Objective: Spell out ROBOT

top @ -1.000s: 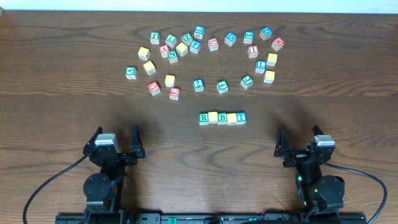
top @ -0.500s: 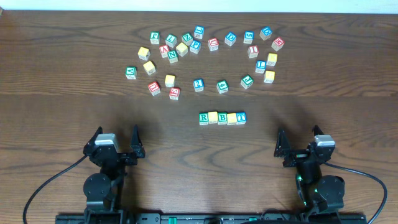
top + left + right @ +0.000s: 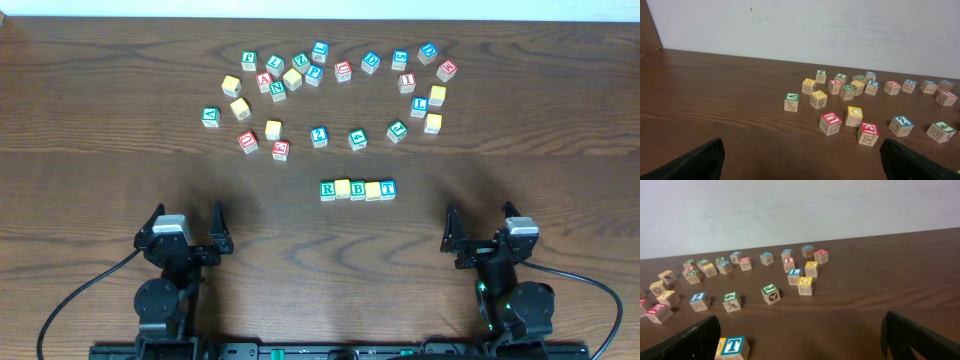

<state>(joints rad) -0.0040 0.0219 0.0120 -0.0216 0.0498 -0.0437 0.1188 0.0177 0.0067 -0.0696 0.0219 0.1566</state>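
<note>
- ROBOT row point(image 3: 357, 189): five cubes lie side by side near the middle of the table point(image 3: 100, 180), touching or nearly so. It stands well apart from the loose cubes point(image 3: 330, 90) scattered toward the far edge.
- Order from left to right in the overhead view: green-bordered R point(image 3: 327, 189), yellow cube point(image 3: 342, 188), green-bordered B point(image 3: 357, 190), second yellow cube point(image 3: 373, 190), blue-bordered T point(image 3: 387, 188).
- Left gripper point(image 3: 186, 218): parked near the front edge with its jaws spread wide and nothing between them. Its wrist view shows only bare wood and distant cubes between the fingers point(image 3: 700, 160).
- Right gripper point(image 3: 480, 225): likewise parked, wide open and empty. In its wrist view the T and its yellow neighbour sit just ahead of the left-hand finger.
- Progress (judgement): the word appears laid out, and no pick or place seems outstanding.
- Risk 1: the top faces of the two yellow cubes are too small to read. If neither shows an O, the row spells nothing, and fixing it means turning cubes inside a packed line.
- Risk 2: the cubes abut, so a finger lowered beside one would likely push its neighbours and skew the row.
- Risk 3: the right arm lies nearest the T end, so a low forward sweep could clip that cube first.
</note>
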